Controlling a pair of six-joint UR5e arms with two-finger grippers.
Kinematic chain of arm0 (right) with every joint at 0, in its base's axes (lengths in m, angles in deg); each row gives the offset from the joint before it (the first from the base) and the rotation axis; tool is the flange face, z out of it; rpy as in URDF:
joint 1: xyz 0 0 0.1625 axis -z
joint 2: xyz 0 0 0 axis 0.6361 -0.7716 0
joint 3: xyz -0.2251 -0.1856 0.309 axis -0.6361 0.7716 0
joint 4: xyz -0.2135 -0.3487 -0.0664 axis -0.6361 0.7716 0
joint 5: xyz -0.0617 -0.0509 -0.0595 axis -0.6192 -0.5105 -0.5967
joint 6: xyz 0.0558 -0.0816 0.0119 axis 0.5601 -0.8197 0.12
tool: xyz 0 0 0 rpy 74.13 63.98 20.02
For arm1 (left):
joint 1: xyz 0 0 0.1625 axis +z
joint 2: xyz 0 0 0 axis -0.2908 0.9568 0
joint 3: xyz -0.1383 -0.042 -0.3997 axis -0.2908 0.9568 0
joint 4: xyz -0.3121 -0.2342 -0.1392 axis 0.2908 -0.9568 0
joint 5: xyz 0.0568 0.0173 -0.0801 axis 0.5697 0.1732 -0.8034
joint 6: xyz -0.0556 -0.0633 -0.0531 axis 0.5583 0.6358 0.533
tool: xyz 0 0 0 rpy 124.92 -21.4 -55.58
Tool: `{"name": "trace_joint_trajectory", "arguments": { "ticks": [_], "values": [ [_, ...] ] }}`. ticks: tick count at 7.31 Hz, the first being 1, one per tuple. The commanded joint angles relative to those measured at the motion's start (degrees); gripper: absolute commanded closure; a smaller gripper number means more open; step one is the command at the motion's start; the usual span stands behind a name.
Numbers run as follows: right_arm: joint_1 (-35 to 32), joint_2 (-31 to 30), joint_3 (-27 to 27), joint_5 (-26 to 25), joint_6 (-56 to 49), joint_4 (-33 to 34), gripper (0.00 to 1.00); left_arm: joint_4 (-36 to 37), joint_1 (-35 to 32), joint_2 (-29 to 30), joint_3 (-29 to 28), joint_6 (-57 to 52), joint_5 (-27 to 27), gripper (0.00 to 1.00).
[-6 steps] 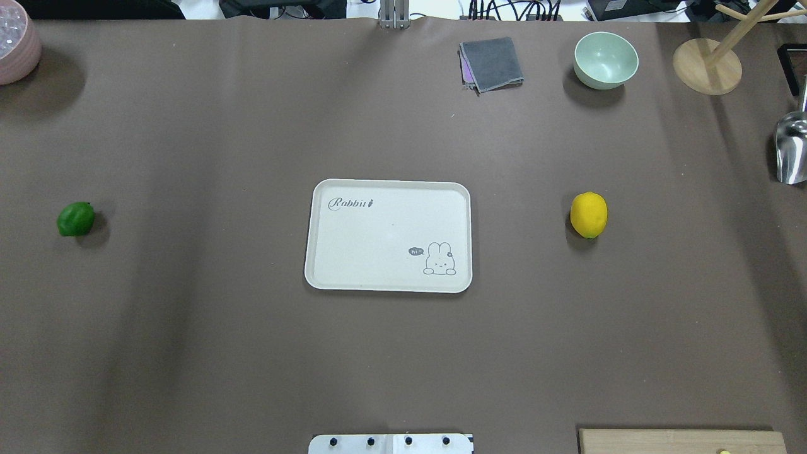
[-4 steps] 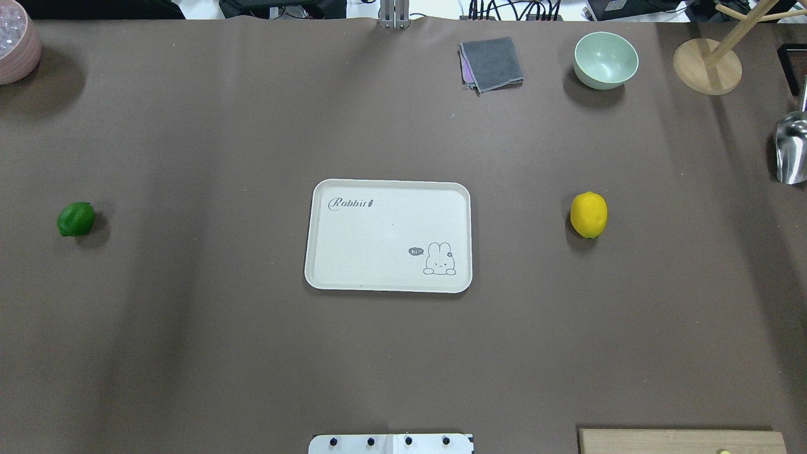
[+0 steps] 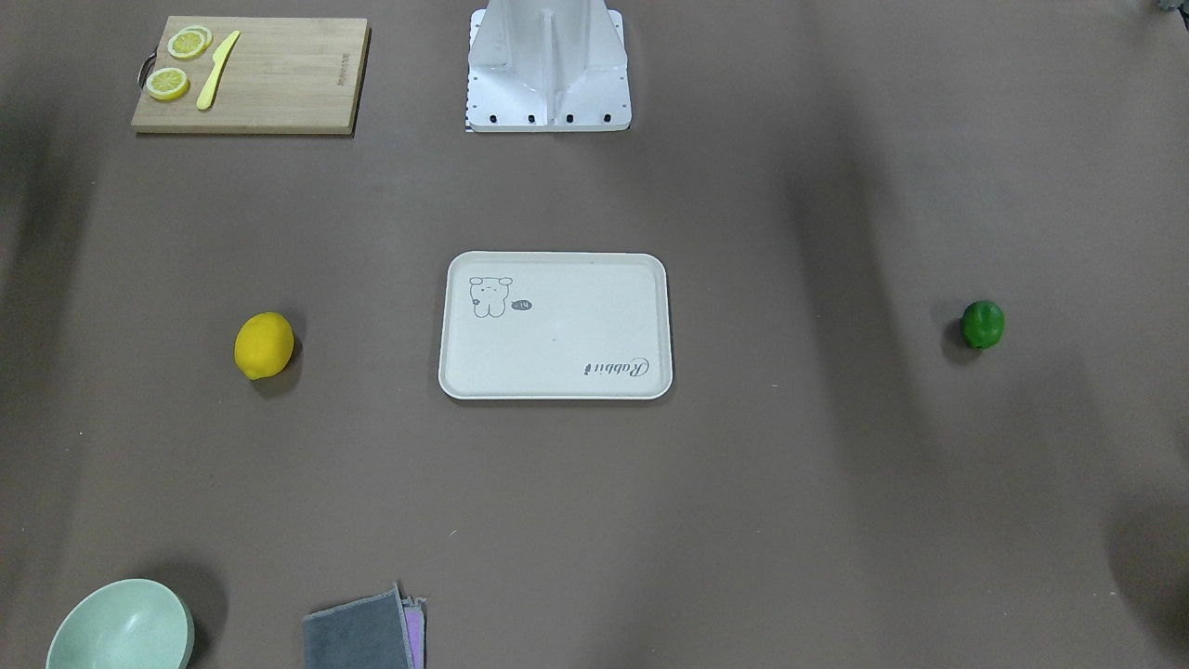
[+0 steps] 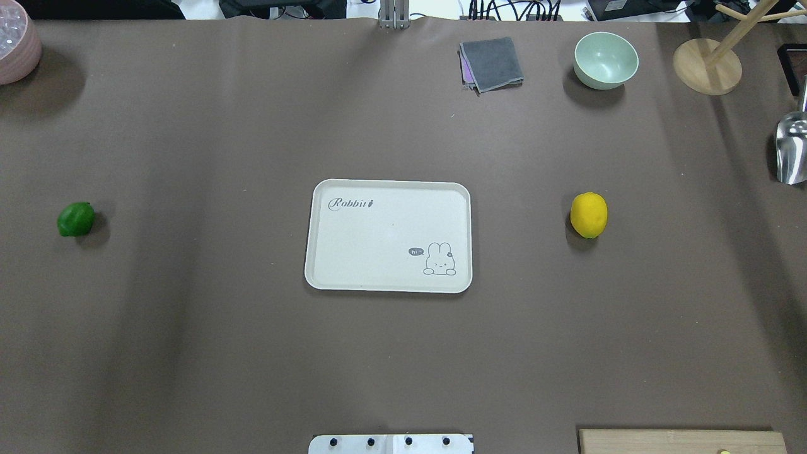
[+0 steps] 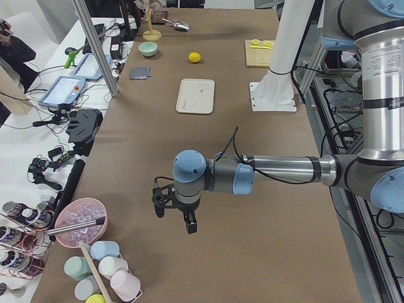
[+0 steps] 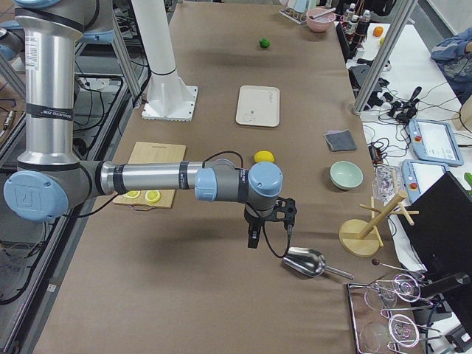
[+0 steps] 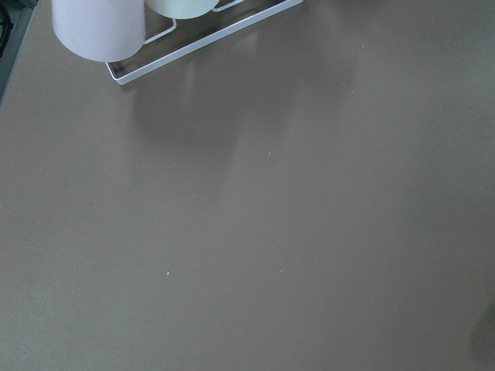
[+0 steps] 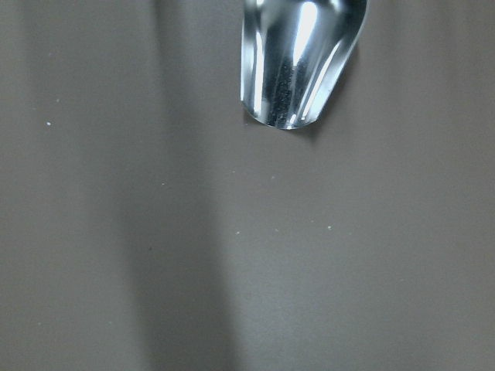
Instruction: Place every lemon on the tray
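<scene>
The yellow lemon (image 4: 589, 215) lies on the brown table right of the cream tray (image 4: 353, 252); it also shows in the front view (image 3: 264, 345). The green lemon (image 4: 75, 219) lies far to the tray's left and shows in the front view (image 3: 982, 324). The tray holds nothing. My left gripper (image 5: 173, 213) hangs over bare table at the left end, far from the green lemon. My right gripper (image 6: 269, 221) hangs near a metal scoop (image 6: 304, 261), past the yellow lemon (image 6: 264, 156). Both show only in side views, and they are open.
A bamboo cutting board (image 3: 269, 79) with lemon slices and a yellow knife sits by the robot base. A green bowl (image 4: 605, 60), grey cloth (image 4: 492, 63), wooden stand (image 4: 706, 66) and pink bowl (image 4: 16, 41) line the far edge. Cups in a rack (image 7: 97, 27) stand near the left gripper.
</scene>
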Motion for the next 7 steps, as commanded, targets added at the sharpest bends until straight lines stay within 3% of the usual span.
{"name": "trace_joint_trajectory", "arguments": {
  "ticks": [1, 4, 7],
  "values": [
    [8.4, 6.8, -0.3, 2.1, 6.6, 4.0, 0.00, 0.0, 0.0, 0.1, -0.3, 0.1, 0.0, 0.02],
    [18.2, 15.0, -0.3, 2.6, 19.7, 3.6, 0.00, 0.0, -0.2, 0.0, -0.7, 0.4, -0.1, 0.02],
    [25.5, 21.9, 1.6, 1.7, 20.6, 3.5, 0.01, -0.2, 0.0, 0.1, -0.8, 0.3, -0.2, 0.02]
  ]
}}
